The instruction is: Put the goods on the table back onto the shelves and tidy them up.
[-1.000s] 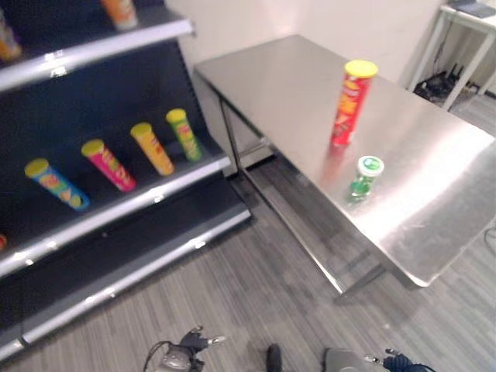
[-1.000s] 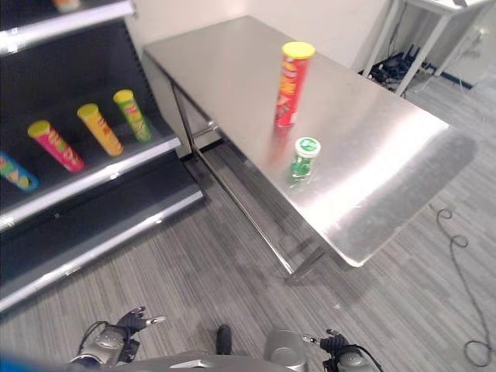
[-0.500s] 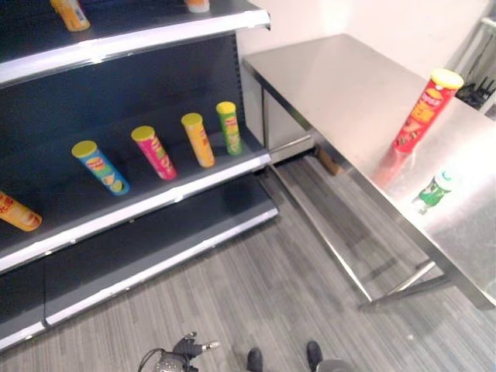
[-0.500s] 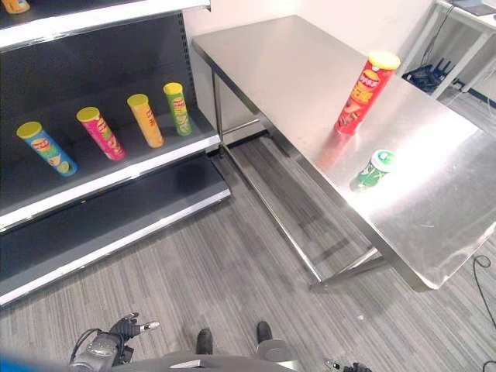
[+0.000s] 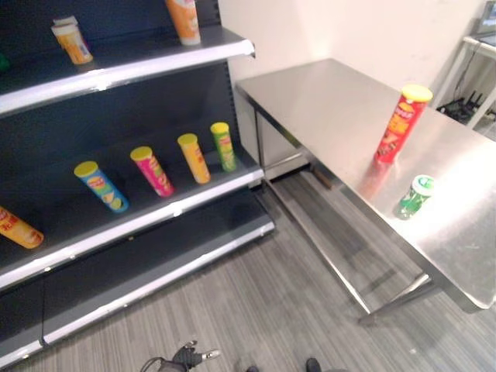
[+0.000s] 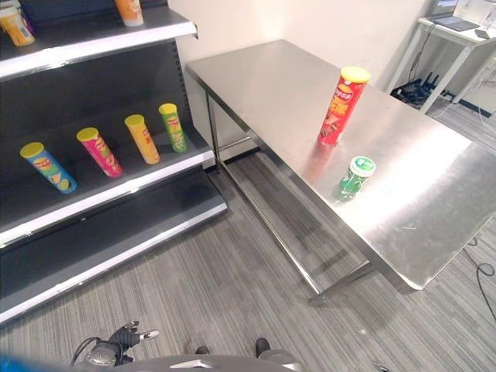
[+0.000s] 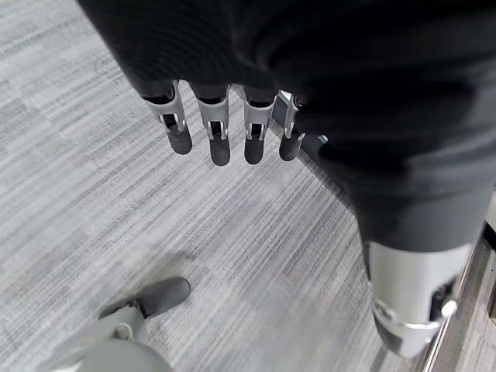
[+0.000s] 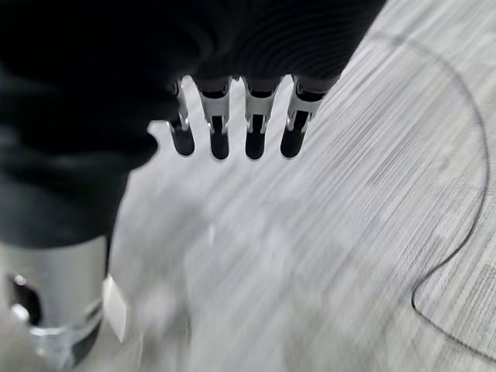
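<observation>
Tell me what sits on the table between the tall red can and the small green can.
Nothing. In the right eye view, the table is bare metal between the tall red can and the small green can; only the red can's reflection falls there.

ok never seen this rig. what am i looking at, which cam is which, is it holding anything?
It is a two-legged humanoid robot with two arms and fingered hands. The two wide pictures come from a stereo camera on its head, looking down. The two close-ups come from wrist cameras: the left hand and right hand hang over the grey floor, fingers straight, holding nothing. On the steel table stand a tall red can and a short green can. The dark shelves to the left already hold several cans.
</observation>
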